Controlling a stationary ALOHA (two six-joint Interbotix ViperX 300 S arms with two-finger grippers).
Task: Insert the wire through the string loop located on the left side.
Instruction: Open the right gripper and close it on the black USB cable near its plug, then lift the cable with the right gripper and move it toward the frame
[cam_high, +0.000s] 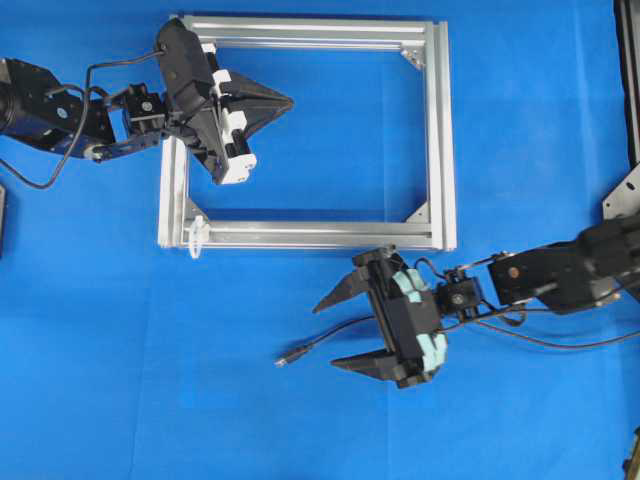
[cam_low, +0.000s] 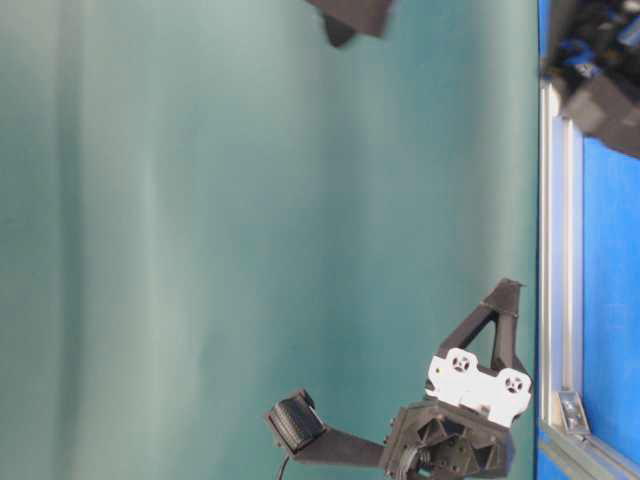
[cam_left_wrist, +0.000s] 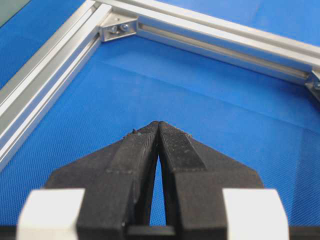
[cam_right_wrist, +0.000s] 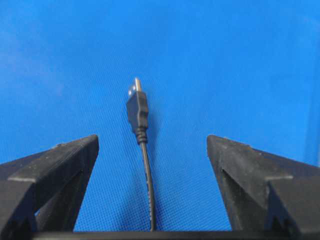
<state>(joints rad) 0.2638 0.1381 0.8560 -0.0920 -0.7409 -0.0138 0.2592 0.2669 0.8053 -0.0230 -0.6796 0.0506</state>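
The wire's black cable (cam_high: 335, 330) lies on the blue mat below the silver frame (cam_high: 440, 130), its plug (cam_high: 285, 357) pointing left. In the right wrist view the plug (cam_right_wrist: 136, 107) lies just beyond the fingertips, and the cable (cam_right_wrist: 147, 175) runs back between them, touching neither. My right gripper (cam_high: 328, 335) (cam_right_wrist: 152, 140) is open around the cable. The white string loop (cam_high: 197, 237) sits at the frame's lower left corner. My left gripper (cam_high: 288, 100) (cam_left_wrist: 159, 125) is shut on nothing, hovering inside the frame's upper left part.
Silver corner brackets (cam_left_wrist: 117, 27) (cam_high: 418, 212) sit inside the frame's corners. The left arm (cam_high: 60, 115) crosses the frame's left rail. A black-and-silver fixture (cam_high: 625, 190) stands at the right edge. The table-level view shows the left gripper (cam_low: 505, 290) beside the frame rail (cam_low: 558, 250).
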